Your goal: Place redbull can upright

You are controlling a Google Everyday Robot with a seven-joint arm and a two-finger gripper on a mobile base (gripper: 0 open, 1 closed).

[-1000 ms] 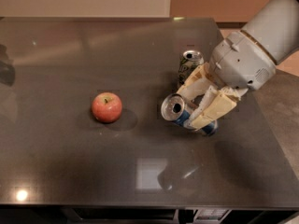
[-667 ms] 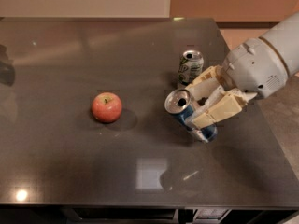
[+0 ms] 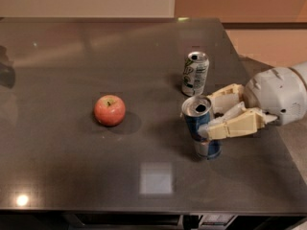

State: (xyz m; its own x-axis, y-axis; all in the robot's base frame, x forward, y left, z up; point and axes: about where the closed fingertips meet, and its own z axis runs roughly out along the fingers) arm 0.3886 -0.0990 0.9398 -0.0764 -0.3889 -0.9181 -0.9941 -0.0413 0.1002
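The redbull can (image 3: 194,123), blue and silver with an open silver top, stands almost upright on the dark table (image 3: 72,176) at the right, leaning slightly left. My gripper (image 3: 207,114) reaches in from the right with its cream fingers (image 3: 232,126) closed around the can's middle. The white wrist (image 3: 278,97) lies beyond the table's right edge. The can's base rests on or just above the tabletop.
A white-and-green soda can (image 3: 195,73) stands upright just behind the redbull can, close to the gripper. A red apple (image 3: 110,110) sits left of centre. The table's right edge (image 3: 278,143) runs under my arm.
The redbull can has been swung from a steep tilt, top facing the camera, to nearly upright. My arm has drawn back to the right and lowered.
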